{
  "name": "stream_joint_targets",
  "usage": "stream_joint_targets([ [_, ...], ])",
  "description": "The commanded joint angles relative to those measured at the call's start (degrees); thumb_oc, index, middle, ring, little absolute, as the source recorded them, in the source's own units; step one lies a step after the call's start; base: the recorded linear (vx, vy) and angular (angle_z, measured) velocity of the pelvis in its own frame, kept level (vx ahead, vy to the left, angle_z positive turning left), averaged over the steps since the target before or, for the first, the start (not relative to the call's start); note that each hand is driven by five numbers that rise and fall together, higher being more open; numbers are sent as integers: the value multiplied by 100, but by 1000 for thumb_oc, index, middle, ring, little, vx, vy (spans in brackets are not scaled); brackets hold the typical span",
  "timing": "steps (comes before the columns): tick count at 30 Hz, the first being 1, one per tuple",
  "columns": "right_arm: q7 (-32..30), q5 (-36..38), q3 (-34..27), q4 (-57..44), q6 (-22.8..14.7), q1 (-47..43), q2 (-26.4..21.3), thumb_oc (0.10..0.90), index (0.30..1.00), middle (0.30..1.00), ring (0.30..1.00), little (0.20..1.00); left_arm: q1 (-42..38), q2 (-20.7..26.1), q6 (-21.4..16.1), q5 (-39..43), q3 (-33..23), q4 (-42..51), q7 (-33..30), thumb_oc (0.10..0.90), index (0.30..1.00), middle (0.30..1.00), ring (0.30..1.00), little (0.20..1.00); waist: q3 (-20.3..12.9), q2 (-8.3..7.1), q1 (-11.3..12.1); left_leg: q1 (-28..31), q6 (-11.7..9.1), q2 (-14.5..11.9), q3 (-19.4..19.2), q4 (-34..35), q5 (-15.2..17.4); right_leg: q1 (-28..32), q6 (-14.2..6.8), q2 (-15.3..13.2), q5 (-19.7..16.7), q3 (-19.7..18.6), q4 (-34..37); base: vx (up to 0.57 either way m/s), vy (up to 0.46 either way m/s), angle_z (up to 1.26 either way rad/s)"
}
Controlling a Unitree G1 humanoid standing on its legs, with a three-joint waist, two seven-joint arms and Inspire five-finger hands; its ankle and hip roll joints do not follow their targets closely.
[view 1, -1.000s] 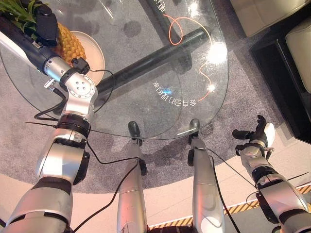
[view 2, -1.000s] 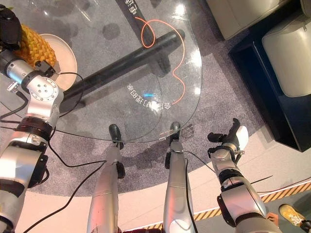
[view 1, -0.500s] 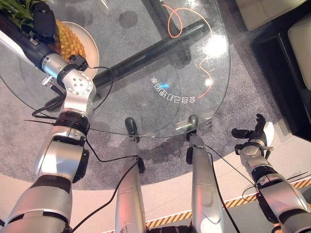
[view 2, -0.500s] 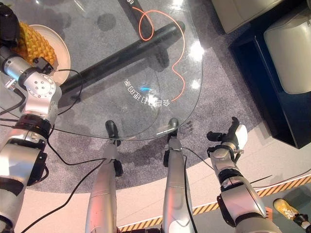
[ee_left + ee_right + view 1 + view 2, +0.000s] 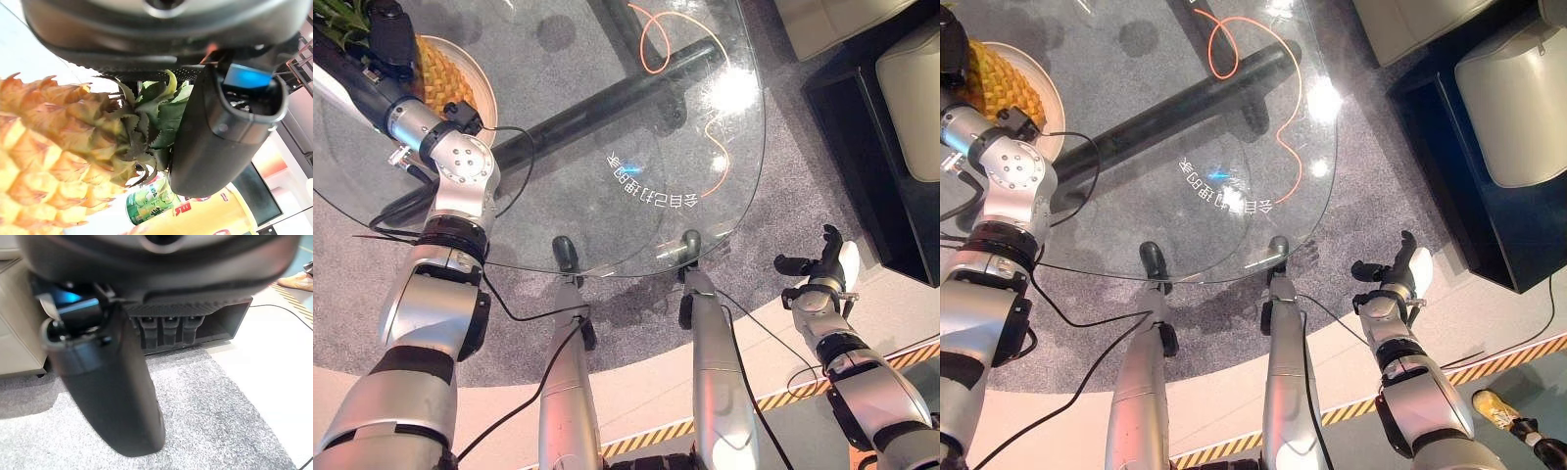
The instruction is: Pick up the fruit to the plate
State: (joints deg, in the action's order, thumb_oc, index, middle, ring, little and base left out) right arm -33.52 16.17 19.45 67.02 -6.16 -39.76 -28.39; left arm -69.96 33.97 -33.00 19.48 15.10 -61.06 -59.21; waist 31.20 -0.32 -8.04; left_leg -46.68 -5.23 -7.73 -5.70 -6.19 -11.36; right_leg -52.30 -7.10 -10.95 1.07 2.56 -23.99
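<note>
Reaching across the glass worktop (image 5: 607, 117) to its far left corner, I have my left hand (image 5: 386, 34) on the pineapple (image 5: 440, 64), which lies on the cream plate (image 5: 480, 78) just beneath my wrist. In the left wrist view the pineapple (image 5: 54, 156) presses against my palm, its green crown tucked between my thumb (image 5: 220, 127) and the rest of the hand, so my grip is closed around the leafy end. My right hand (image 5: 818, 274) hangs off the worktop's near right edge, well apart from the fruit, over the grey carpet (image 5: 215, 406); its fingers are spread and relaxed, holding nothing. An orange line (image 5: 656, 44) loops across the glass on the far side of the worktop.
</note>
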Motion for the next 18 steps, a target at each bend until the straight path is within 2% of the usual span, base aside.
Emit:
stream_joint_targets([
  [1, -361, -8, 57, 137, -47, 192, -173, 800, 900, 900, 900, 900, -940, 755, -566, -202, 62, -63, -185, 100, 300, 300, 300, 200, -141, -202, 143, -225, -47, 90, 33, -1237, 1090, 140, 159, 350, -11, 185, 329, 0, 0, 0],
  [5, -385, -4, 56, 123, -85, 226, -160, 800, 900, 900, 900, 900, -921, 751, -554, -205, 93, -37, -119, 100, 300, 300, 300, 200, -141, -210, 154, -218, -36, 100, 41, -1228, 1094, 142, 146, 349, -26, 185, 333, 0, 0, 0],
  [6, -397, 2, 56, 115, -104, 232, -154, 800, 900, 900, 900, 900, -913, 747, -543, -201, 91, -22, -88, 125, 321, 321, 321, 225, -141, -216, 156, -222, -38, 100, 41, -1225, 1094, 140, 141, 348, -30, 190, 338, 0, 0, 0],
  [7, -424, -12, 69, 109, -93, 209, -146, 800, 900, 900, 900, 900, -897, 739, -569, -213, 89, -32, -91, 270, 446, 446, 446, 370, -141, -212, 159, -228, -42, 102, 49, -1220, 1087, 134, 141, 351, -33, 188, 340, 0, 0, 0],
  [8, -434, -22, 76, 108, -80, 188, -146, 800, 900, 900, 900, 900, -901, 734, -582, -203, 98, -48, -93, 298, 469, 469, 469, 398, -141, -206, 157, -229, -43, 104, 51, -1215, 1083, 133, 144, 352, -32, 185, 344, 0, 0, 0],
  [13, -410, -43, 56, 116, -82, 165, -177, 800, 900, 900, 900, 900, -902, 736, -607, -164, 131, -12, -51, 289, 462, 462, 462, 389, -141, -193, 171, -232, -45, 111, 58, -1190, 1074, 136, 135, 339, -39, 183, 365, -2, 6, 0],
  [14, -408, -39, 56, 118, -86, 168, -176, 800, 900, 900, 900, 900, -900, 735, -615, -157, 132, -3, -49, 331, 498, 498, 498, 431, -141, -193, 174, -229, -44, 110, 57, -1184, 1073, 139, 132, 337, -41, 187, 370, 0, 0, 0],
  [18, -435, -42, 55, 107, -93, 181, -153, 800, 900, 900, 900, 900, -849, 713, -678, -175, 120, 51, 18, 320, 488, 488, 488, 420, -141, -199, 195, -223, -42, 124, 72, -1182, 1079, 147, 127, 332, -49, 212, 375, 0, 0, 0],
])
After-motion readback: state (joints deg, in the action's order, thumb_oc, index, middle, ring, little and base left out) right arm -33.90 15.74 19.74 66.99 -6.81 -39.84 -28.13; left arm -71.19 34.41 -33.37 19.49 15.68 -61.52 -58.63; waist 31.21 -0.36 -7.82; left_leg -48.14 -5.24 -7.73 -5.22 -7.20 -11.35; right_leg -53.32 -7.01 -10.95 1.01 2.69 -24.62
